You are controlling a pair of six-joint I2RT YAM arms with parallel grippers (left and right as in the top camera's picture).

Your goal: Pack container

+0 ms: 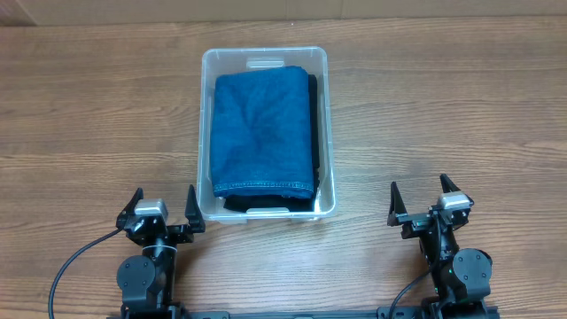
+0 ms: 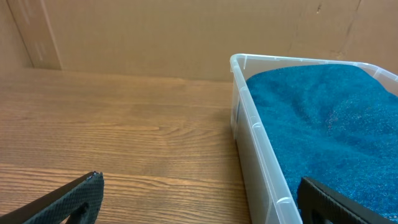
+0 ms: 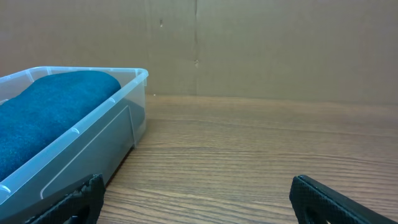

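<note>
Plainly, one container holds two stacked cloths.

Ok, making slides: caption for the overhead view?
Blue cloth over a dark cloth in the clear bin, left claw and right claw open and empty.

Even, soft light; faint shadows; wrist views slightly blurred up close.

— Can you read anything on the container?
— No. No lettering on its clear plastic that I can make out.
— And the blue cloth in it?
— Plain, no legible tag or print.
— The desk, the cardboard behind?
— Wood grain and plain board. Nothing to read.
</note>
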